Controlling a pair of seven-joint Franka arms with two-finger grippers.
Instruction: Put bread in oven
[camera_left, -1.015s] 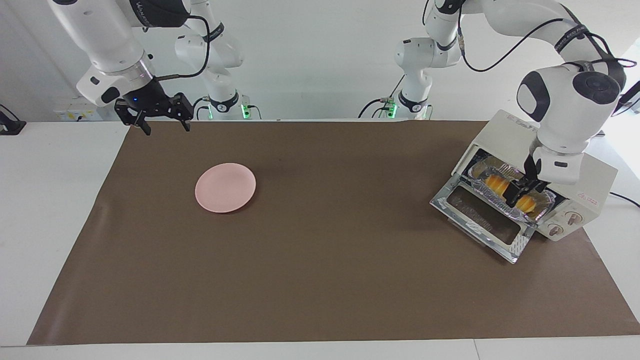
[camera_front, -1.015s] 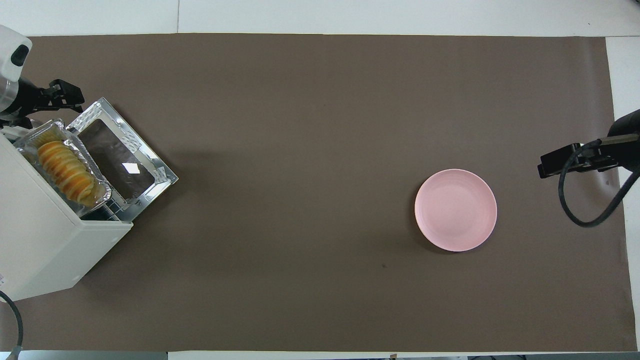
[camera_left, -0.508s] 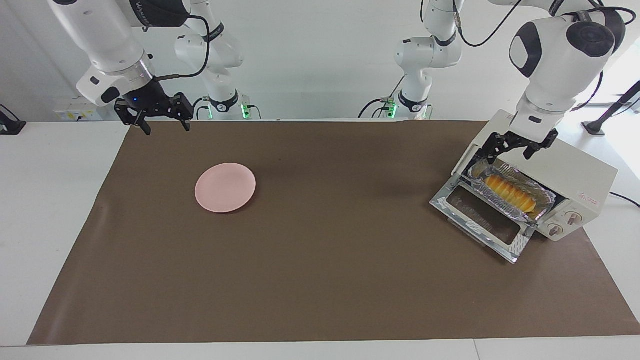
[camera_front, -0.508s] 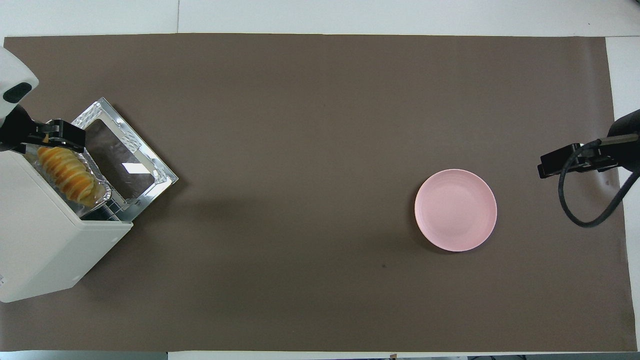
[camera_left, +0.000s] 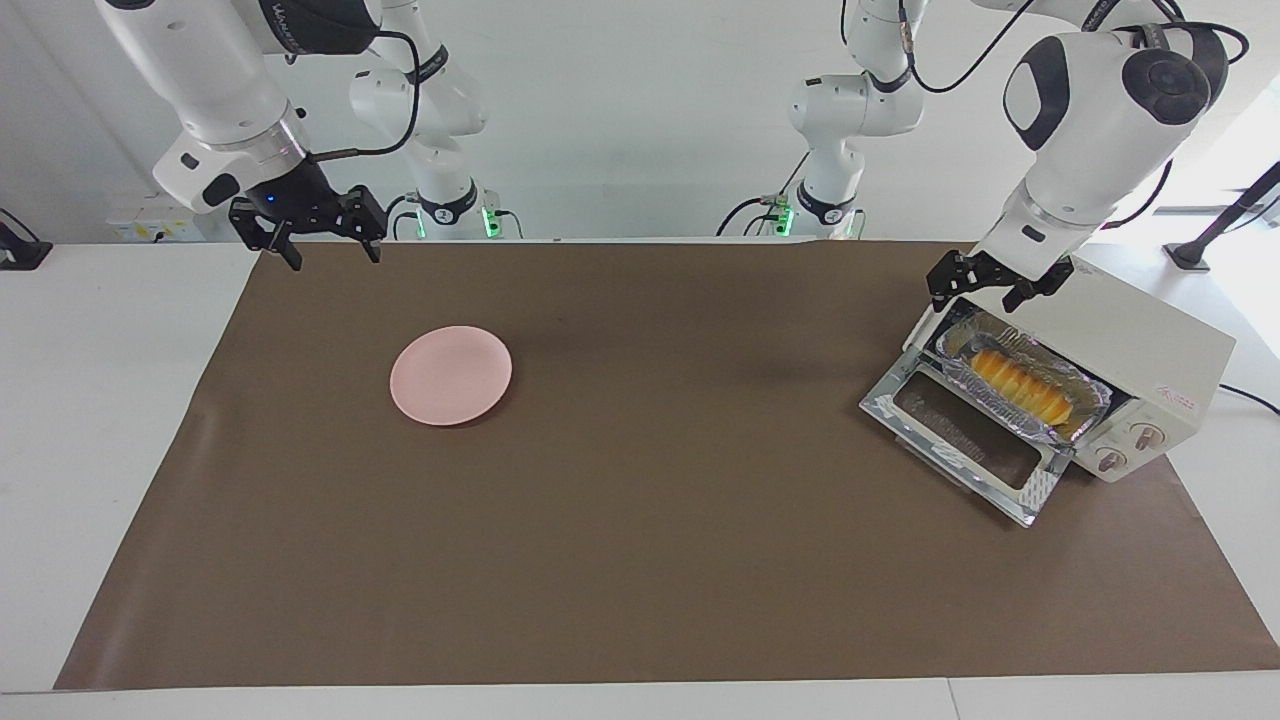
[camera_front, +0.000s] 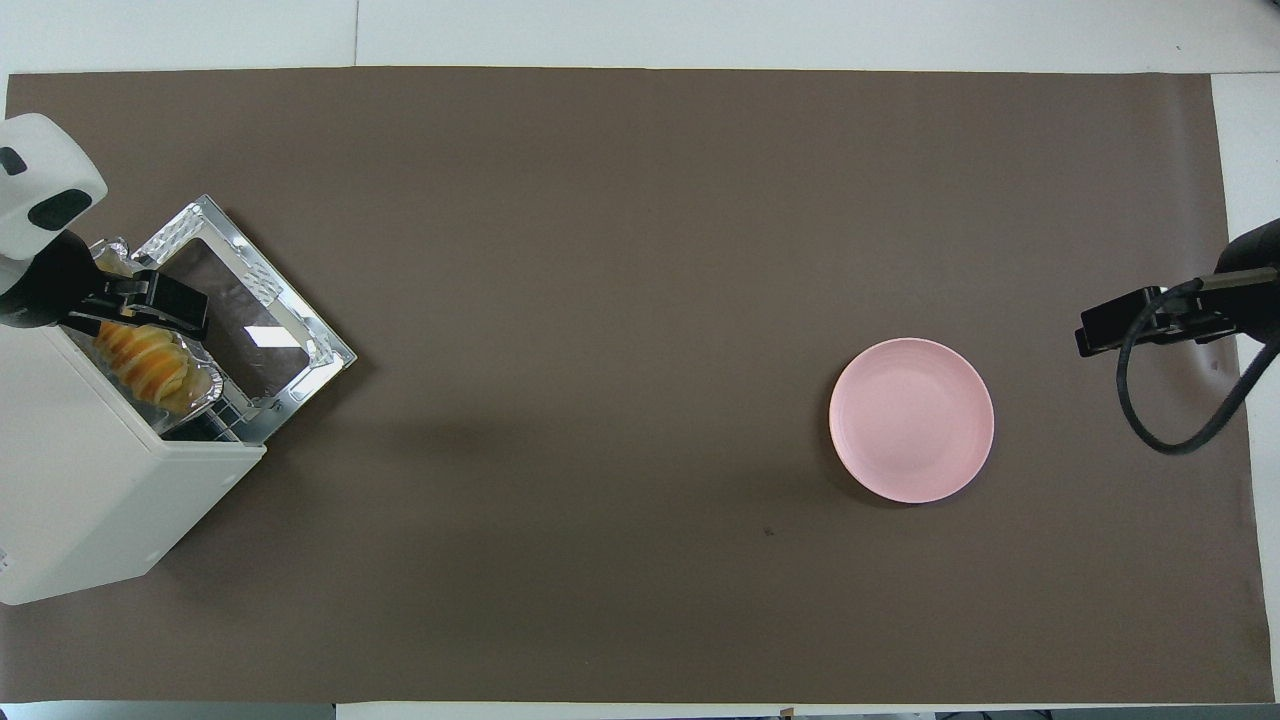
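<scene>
The yellow-orange ridged bread (camera_left: 1015, 378) lies in a crinkled foil tray (camera_left: 985, 405) at the mouth of the cream-white oven (camera_left: 1150, 340), whose glass door (camera_left: 960, 438) hangs open. My left gripper (camera_left: 978, 298) is open and empty in the air over the oven's front corner, clear of the bread. In the overhead view it (camera_front: 140, 305) covers one end of the bread (camera_front: 150, 362) and the oven (camera_front: 90, 480) stands at the left arm's end of the table. My right gripper (camera_left: 335, 258) is open and empty, and waits above the mat's edge.
A round pink plate (camera_left: 451, 375) lies bare on the brown mat (camera_left: 640, 520) toward the right arm's end, also in the overhead view (camera_front: 911, 420). The open door (camera_front: 245, 320) juts out over the mat toward the table's middle.
My left gripper was in the air beyond the tray's end. It has risen and moved along the table's width. The bread stays in the tray. The right arm has not moved.
</scene>
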